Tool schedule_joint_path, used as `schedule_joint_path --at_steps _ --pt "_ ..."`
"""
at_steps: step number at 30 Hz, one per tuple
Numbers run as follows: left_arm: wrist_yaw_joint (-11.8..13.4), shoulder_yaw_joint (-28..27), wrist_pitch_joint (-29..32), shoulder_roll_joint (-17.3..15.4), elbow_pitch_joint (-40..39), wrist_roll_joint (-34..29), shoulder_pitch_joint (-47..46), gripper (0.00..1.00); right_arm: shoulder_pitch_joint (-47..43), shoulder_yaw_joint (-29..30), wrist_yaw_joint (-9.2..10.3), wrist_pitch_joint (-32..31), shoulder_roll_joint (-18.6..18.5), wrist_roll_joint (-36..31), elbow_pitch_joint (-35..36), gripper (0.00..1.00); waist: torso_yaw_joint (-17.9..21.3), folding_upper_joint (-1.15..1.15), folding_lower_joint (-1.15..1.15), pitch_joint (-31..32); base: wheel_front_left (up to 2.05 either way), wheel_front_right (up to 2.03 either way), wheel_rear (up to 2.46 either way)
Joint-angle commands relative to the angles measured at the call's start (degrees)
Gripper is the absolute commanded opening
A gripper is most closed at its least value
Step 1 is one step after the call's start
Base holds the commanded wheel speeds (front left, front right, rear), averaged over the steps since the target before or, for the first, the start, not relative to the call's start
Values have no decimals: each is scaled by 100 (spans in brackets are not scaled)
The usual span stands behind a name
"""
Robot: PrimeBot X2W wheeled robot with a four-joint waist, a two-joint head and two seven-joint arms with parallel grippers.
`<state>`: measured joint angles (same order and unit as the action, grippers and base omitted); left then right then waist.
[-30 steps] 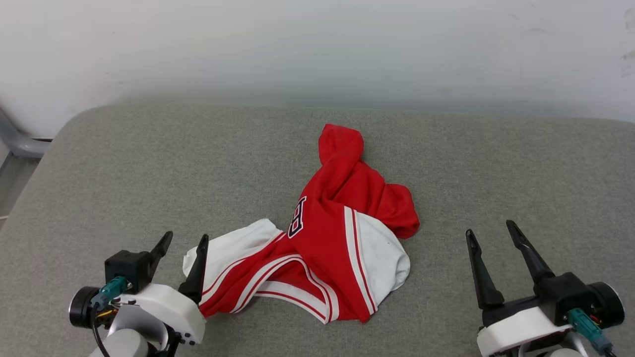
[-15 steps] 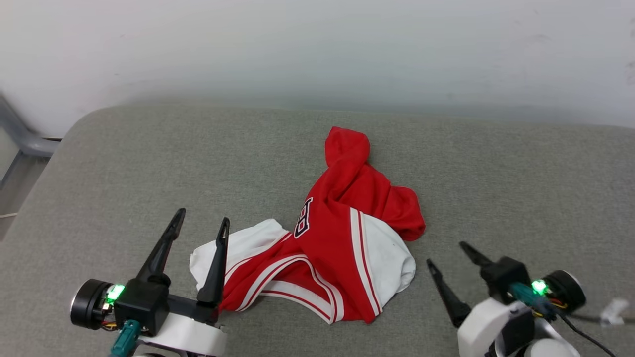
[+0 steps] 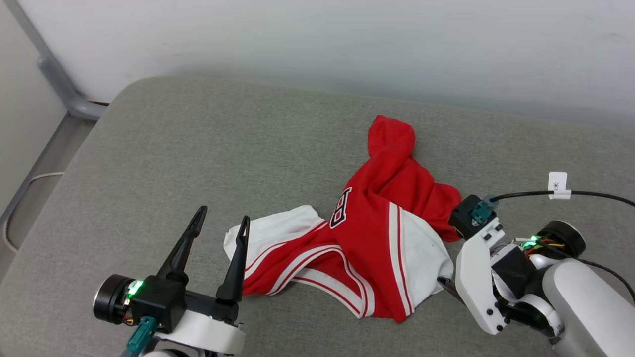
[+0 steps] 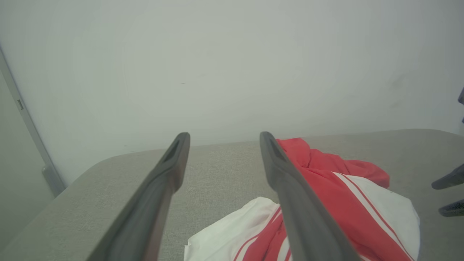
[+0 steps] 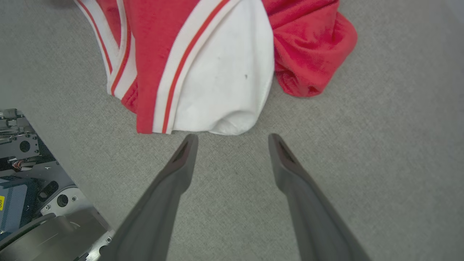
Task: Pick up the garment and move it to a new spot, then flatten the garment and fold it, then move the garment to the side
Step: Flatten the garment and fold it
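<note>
I'm on the first step, the pick-up. The garment (image 3: 367, 238) lies in a crumpled, twisted heap on the grey cushion (image 3: 198, 148); none of it is lifted or flattened. My left gripper (image 3: 223, 215) has its fingers spread wide and holds nothing. It hovers well above the cushion near the garment's left edge, with its fingers pointing level, not at the white sleeve (image 3: 268, 233) on that side, and it doesn't touch the cloth. My right gripper (image 5: 232, 136) is also wide open and empty. It points down at the cushion just short of the garment's right side, its tips close to the rounded end of the other white sleeve (image 5: 224, 83) but apart from it.

As I judge it, the next move is to ease my right gripper the last bit onto its sleeve, get one finger under the cloth, and close. The cloth is bunched, so a pinch will likely take several layers. That is fine for carrying, but I'd want the hold firm before lifting.
</note>
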<state>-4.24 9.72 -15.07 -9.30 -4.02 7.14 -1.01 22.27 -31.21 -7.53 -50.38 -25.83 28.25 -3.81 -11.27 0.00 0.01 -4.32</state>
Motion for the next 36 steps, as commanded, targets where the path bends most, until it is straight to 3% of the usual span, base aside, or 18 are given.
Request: schedule_joint_path --at_steps 1,7,16,17,18,19,20,28,36 --pt "-68 -32 -14 35 5 -69 -63 100 125 -64 7 -155 8 53 -70 100 -166 0 -1 -93 0 0 0" --pt "-209 -122 -14 198 36 -141 -194 100 485 -367 8 -734 -82 11 -478 100 -487 0 -1 -258 0 0 0" --pt "-304 -174 -15 339 63 -197 -289 100 577 -727 6 -473 67 47 -1442 100 -765 0 -1 -428 0 0 0" --pt "-310 -180 -15 342 64 -203 -292 100 556 -784 6 -452 89 72 -1524 89 -770 0 -1 -436 0 0 0" --pt "-311 -189 -15 343 63 -208 -294 100 547 -857 5 -421 106 116 -1584 44 -772 0 -1 -443 0 0 0" --pt "-316 -197 -15 348 62 -209 -292 100 553 -907 5 -393 117 152 -1636 16 -769 0 -1 -450 0 0 0" --pt "-319 -206 -15 352 60 -212 -289 100 562 -948 5 -355 115 187 -1685 0 -762 0 -1 -458 0 0 0" --pt "-321 -277 -15 348 127 -244 -241 100 763 -1026 9 24 -133 422 -1847 0 -530 0 -1 -338 0 0 0" --pt "-325 -390 -15 303 128 -231 -57 100 404 -312 8 281 -510 547 -1619 0 -111 0 -1 -74 0 0 0"
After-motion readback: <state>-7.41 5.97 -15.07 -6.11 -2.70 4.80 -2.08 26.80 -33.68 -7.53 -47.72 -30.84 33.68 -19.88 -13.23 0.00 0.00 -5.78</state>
